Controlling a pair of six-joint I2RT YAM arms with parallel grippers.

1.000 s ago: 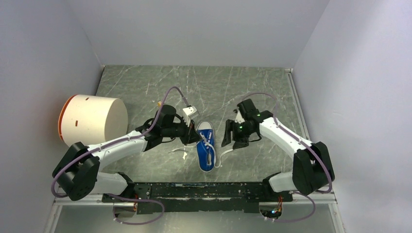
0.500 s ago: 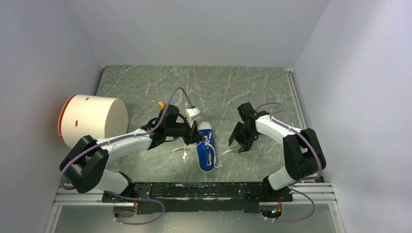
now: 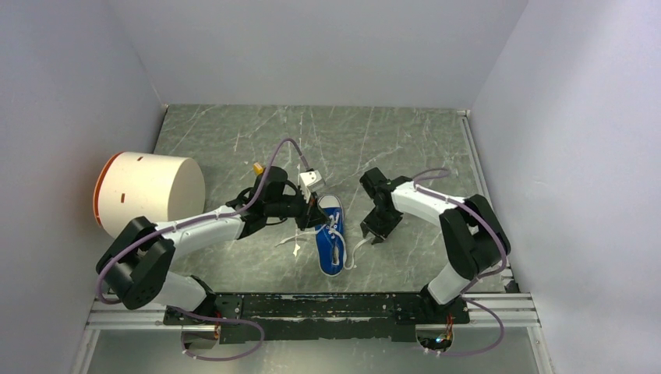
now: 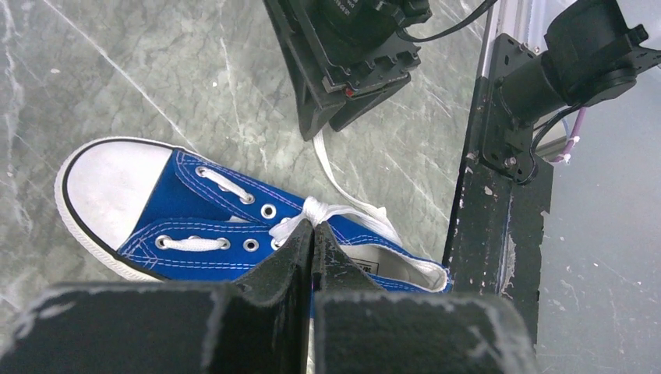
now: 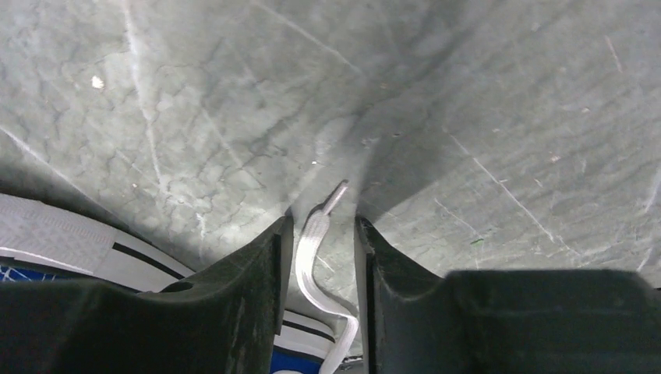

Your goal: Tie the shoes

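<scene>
Lengthwise, sneaker [image 3: 330,238] lies near-to-far, toe pointing away.

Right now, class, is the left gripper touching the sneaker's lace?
Touching. Left wrist view shows the left gripper shut, pinching the lace at its crossing.

You have one small blue canvas sneaker [image 3: 331,238] upright on its sole, white toe cap [image 4: 109,187] pointing far, heel near. White laces [image 4: 312,209] cross once mid-tongue, untied. Loose ends trail out left and right.
</scene>
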